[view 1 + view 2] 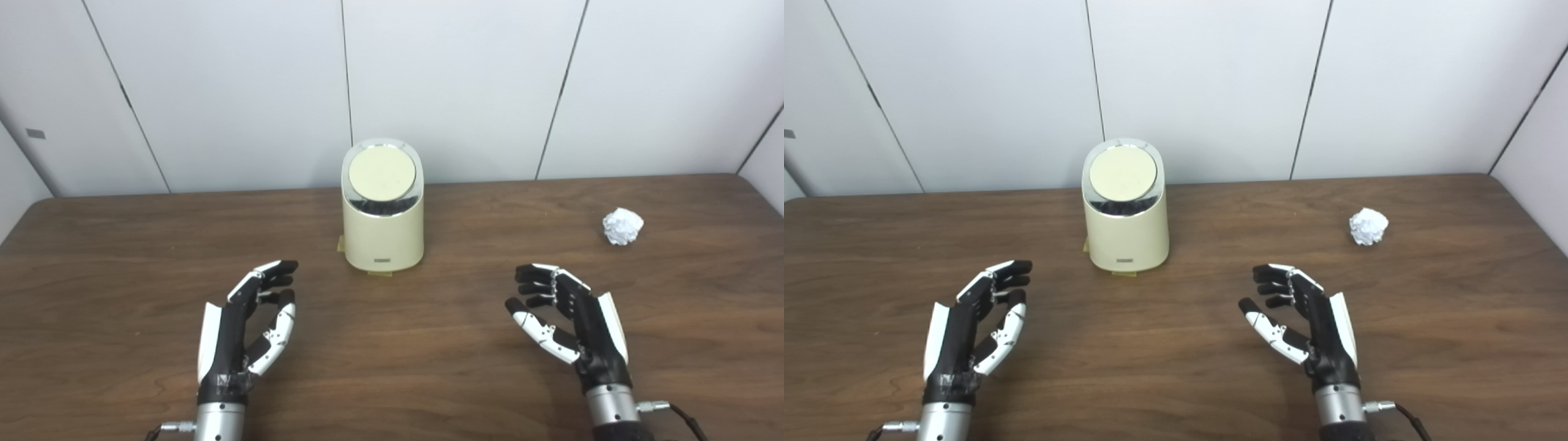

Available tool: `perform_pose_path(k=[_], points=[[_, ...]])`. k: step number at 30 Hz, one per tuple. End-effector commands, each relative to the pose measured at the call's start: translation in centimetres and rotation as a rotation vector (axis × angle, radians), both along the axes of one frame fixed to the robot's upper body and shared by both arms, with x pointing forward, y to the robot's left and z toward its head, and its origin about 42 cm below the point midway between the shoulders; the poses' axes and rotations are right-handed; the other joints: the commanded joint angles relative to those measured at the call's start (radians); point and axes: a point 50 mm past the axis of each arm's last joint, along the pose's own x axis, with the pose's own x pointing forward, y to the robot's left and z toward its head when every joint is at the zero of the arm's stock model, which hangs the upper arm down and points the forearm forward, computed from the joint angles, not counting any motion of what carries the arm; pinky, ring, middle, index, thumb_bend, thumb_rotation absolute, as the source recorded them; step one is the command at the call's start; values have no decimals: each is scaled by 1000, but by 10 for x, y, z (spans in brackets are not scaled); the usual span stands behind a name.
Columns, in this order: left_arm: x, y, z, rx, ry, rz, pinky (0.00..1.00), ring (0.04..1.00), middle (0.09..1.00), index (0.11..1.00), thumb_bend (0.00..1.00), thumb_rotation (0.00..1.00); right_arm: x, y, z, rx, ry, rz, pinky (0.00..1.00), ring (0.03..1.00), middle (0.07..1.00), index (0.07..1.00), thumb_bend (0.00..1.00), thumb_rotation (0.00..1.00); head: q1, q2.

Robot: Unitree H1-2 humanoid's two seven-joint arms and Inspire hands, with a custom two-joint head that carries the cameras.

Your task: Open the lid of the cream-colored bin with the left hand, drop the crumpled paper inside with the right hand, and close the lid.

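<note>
A small cream-coloured plastic bin (pixel 383 226) with rounded sides stands upright toward the far middle of the dark wood-grain table (pixel 122 245), close to the pale panelled wall (pixel 459 79) behind it. Its round cream lid (pixel 382 173) sits shut, tilted toward me inside a shiny chrome ring (pixel 383 208); the ring's dark reflection is too murky to read, and so is a small label low on the front. Little yellowish tabs peek from under the base at the left and near edges, and I cannot tell what they are. A white crumpled paper ball (pixel 623 226) lies on the table well off to the right of the bin, touching nothing else. On the near side the black-and-white left hand (pixel 245 327) hovers with palm turned inward, fingers spread and lightly curled, holding nothing. The matching right hand (pixel 569 321) mirrors it, likewise loose and empty, well short of the paper. Both metal wrists run out of sight at the near edge, with thin cables trailing from them.
</note>
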Motion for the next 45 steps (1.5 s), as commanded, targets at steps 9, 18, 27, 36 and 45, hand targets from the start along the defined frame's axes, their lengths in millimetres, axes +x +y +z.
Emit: perform_pose_path(k=[9, 18, 27, 36, 45], points=[[-16, -1, -8, -13, -10, 5, 623, 728, 756, 750, 165, 326, 2, -2, 8, 8, -69, 13, 564, 642, 664, 645, 291, 309, 13, -4], [-14, 2, -11, -17, -5, 16, 620, 728, 758, 751, 173, 312, 5, 0, 4, 15, -62, 11, 565, 641, 662, 645, 293, 324, 28, -19], [-2, -4, 30, -81, 112, 24, 807, 874, 876, 874, 609, 563, 8, 1, 1, 28, -59, 6, 575, 648, 665, 647, 321, 380, 40, -18], [57, -3, 103, -12, 167, -37, 953, 999, 1000, 1000, 873, 643, 12, 3, -2, 43, -53, 9, 559, 636, 658, 642, 302, 319, 53, -28], [121, -11, 159, 27, 292, -92, 987, 1000, 1000, 1000, 934, 462, 12, 5, -5, 41, -42, 17, 552, 635, 661, 639, 290, 298, 54, -32]])
